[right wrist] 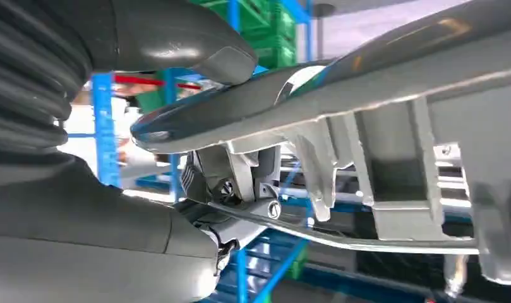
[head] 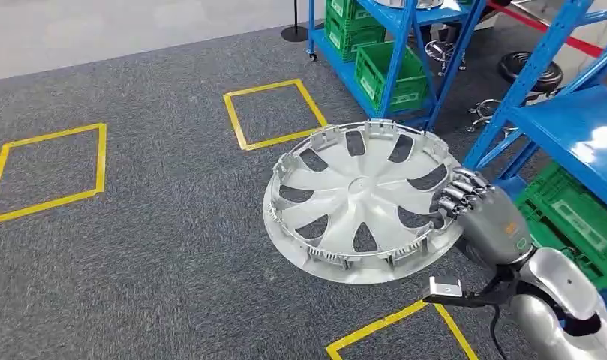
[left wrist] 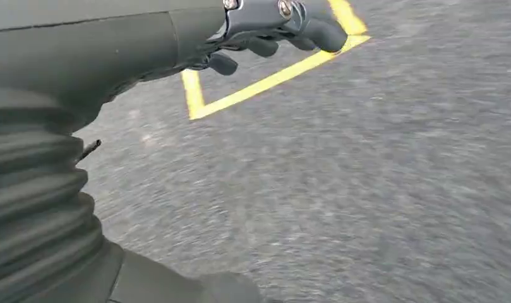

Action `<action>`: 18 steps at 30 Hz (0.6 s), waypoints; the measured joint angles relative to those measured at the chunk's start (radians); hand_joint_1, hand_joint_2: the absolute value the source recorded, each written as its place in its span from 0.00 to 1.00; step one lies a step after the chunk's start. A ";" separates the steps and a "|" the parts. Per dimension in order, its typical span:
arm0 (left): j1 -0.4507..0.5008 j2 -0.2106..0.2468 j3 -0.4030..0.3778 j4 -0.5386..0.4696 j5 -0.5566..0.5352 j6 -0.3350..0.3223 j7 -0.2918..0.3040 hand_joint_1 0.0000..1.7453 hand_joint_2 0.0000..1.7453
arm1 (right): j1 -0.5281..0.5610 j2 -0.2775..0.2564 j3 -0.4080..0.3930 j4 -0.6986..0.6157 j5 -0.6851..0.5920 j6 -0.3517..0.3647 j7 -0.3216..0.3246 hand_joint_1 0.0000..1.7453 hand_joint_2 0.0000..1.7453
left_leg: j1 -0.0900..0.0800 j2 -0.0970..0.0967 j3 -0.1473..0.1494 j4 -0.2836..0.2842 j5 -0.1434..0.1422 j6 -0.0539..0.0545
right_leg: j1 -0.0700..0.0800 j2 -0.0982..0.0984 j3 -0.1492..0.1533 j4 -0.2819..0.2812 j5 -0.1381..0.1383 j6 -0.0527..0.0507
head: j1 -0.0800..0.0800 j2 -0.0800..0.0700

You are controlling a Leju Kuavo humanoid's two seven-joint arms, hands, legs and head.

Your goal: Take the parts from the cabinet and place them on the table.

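I had the silver hubcap (head: 364, 201) in the air over the grey carpet (head: 157, 225), tilted, its spoked inner face turned up toward the head camera and its far edge toward the blue racks; my right hand (head: 476, 214) held it at the rim on the rack side, the fingers (head: 456, 196) curled over the edge onto the inner face, and the right wrist view showed the thumb (right wrist: 196, 47) pressed on one side of the rim with the clip tabs just beyond; so that hand was closed on the part, with no other support under it. My left hand (left wrist: 271, 28) hung over the carpet near a yellow floor marking (left wrist: 265, 82), fingers curled in and nothing in them as far as I could see. Blue shelving (head: 405, 52) with green crates (head: 390, 75) stood just beyond the hubcap. I judged the pick from the cabinet done and the carry in hand; the blue shelf top and the yellow-marked floor squares were in sight as places to set it on, so the next move called for taking it to one while keeping the one-sided grip from slipping; a wide disc held at one edge could swing or sag.
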 joint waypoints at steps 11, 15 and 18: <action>0.006 -0.003 0.011 0.000 0.026 0.013 -0.095 0.00 1.00 | -0.282 0.047 0.179 0.183 0.003 0.021 -0.025 1.00 1.00 | 0.001 0.129 -0.070 0.153 -0.058 -0.028 | 0.013 -0.150 -0.001 -0.016 0.019 -0.043 | -0.009 0.000; -0.011 -0.005 0.015 0.000 0.035 0.008 -0.135 0.00 1.00 | -0.295 0.057 0.204 0.205 0.002 -0.004 -0.003 1.00 1.00 | -0.010 0.175 0.016 -0.009 -0.009 -0.002 | 0.021 -0.199 0.002 -0.014 0.013 -0.024 | -0.007 0.000; -0.008 -0.005 0.016 0.000 0.033 0.008 -0.120 0.00 1.00 | -0.286 0.061 0.217 0.209 0.007 -0.014 0.011 1.00 1.00 | -0.002 0.144 0.022 -0.027 0.006 0.018 | 0.016 -0.211 0.003 -0.017 0.008 -0.007 | -0.007 0.000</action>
